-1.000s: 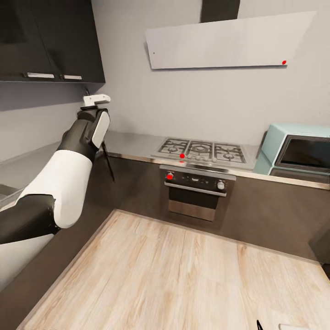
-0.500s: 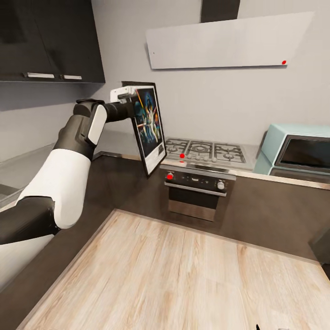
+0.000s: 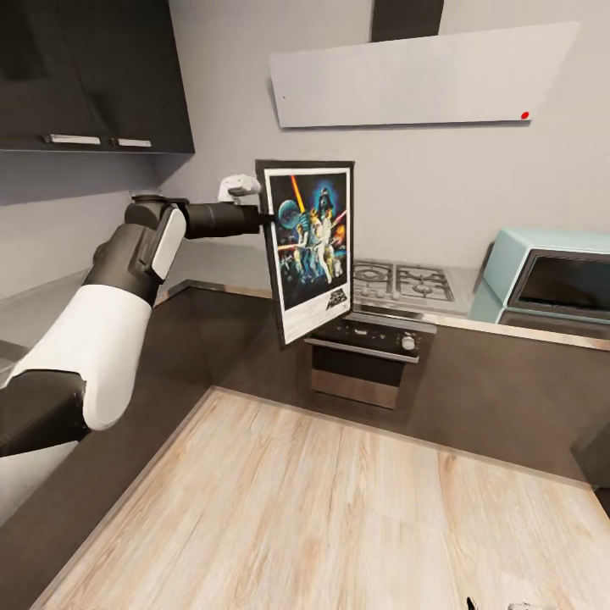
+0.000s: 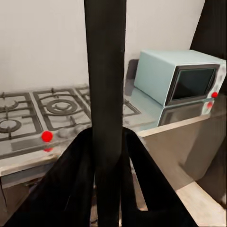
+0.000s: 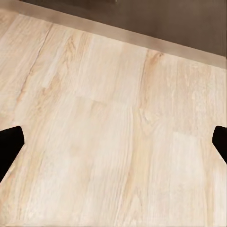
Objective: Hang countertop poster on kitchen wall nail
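The poster (image 3: 312, 246) hangs upright in the air in front of the hob's left half, its picture side facing the head camera, "STAR WARS" logo at the bottom. My left gripper (image 3: 268, 219) is shut on its left edge, arm stretched out level. In the left wrist view the poster's black edge (image 4: 105, 71) runs straight up between the dark fingers (image 4: 75, 179). The kitchen countertop (image 3: 222, 273) lies behind and below, with the steel hob (image 3: 402, 284) set into it. My right gripper (image 5: 113, 144) is open over the wooden floor, its tips at the picture's two sides.
A slanted grey range hood (image 3: 424, 76) hangs on the back wall above the hob. A teal microwave (image 3: 551, 275) stands on the counter at the right. An oven (image 3: 364, 356) sits under the hob. Dark upper cabinets (image 3: 93, 76) hang at left. Wooden floor (image 3: 339, 508) lies in front.
My left arm has swung to the right with the poster. The poster has turned from edge-on to facing the head camera and now covers the hob's left burners.
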Tool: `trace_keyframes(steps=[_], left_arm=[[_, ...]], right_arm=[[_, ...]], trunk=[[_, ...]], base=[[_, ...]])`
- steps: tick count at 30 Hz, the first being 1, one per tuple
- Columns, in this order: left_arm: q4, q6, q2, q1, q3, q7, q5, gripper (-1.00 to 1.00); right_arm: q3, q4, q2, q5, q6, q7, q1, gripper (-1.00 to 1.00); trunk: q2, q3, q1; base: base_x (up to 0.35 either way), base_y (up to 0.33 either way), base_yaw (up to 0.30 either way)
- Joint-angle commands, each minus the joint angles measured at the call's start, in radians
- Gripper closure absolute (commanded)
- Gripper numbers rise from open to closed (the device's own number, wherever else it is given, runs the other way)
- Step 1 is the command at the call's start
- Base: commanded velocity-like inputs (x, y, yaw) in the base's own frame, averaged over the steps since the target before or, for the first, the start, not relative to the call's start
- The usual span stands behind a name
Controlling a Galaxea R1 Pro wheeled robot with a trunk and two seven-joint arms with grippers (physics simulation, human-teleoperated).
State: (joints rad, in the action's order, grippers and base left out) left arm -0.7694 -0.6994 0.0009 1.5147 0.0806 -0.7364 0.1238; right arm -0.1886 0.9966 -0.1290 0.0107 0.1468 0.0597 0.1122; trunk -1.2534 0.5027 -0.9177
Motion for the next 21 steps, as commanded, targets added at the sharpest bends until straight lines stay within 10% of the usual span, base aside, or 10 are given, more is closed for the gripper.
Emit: trace_keyframes(steps=[1, 7, 9, 12, 21], left_arm=[[-0.041, 0.0, 0.013, -0.046, 0.027, -0.041, 0.012, 1.0], [-0.213, 0.004, 0.027, -0.187, 0.044, -0.128, 0.013, 1.0], [-0.275, 0.004, 0.075, -0.241, 0.045, -0.271, 0.013, 1.0], [-0.3, 0.004, 0.097, -0.276, 0.045, -0.312, 0.013, 1.0], [-0.349, 0.005, 0.118, -0.347, 0.045, -0.501, 0.013, 1.0]], right_arm=[[-0.004, 0.004, -0.001, 0.001, 0.002, 0.072, 0.0, -1.0], [-0.007, 0.071, -0.051, 0.0, -0.003, 0.244, -0.004, -1.0], [-0.011, 0.138, -0.082, -0.001, -0.01, 0.379, -0.007, -1.0], [-0.012, 0.206, -0.088, -0.001, -0.036, 0.408, -0.009, -1.0], [-0.013, 0.396, -0.119, -0.002, -0.306, 0.641, -0.123, -1.0]], trunk=[[-0.001, 0.001, 0.0], [-0.001, 0.001, 0.0], [-0.001, 0.001, 0.0], [-0.001, 0.001, 0.0], [-0.001, 0.001, 0.0]], base=[[0.0, 0.0, 0.0], [0.0, 0.0, 0.0], [0.0, 0.0, 0.0], [0.0, 0.0, 0.0], [0.0, 0.0, 0.0]])
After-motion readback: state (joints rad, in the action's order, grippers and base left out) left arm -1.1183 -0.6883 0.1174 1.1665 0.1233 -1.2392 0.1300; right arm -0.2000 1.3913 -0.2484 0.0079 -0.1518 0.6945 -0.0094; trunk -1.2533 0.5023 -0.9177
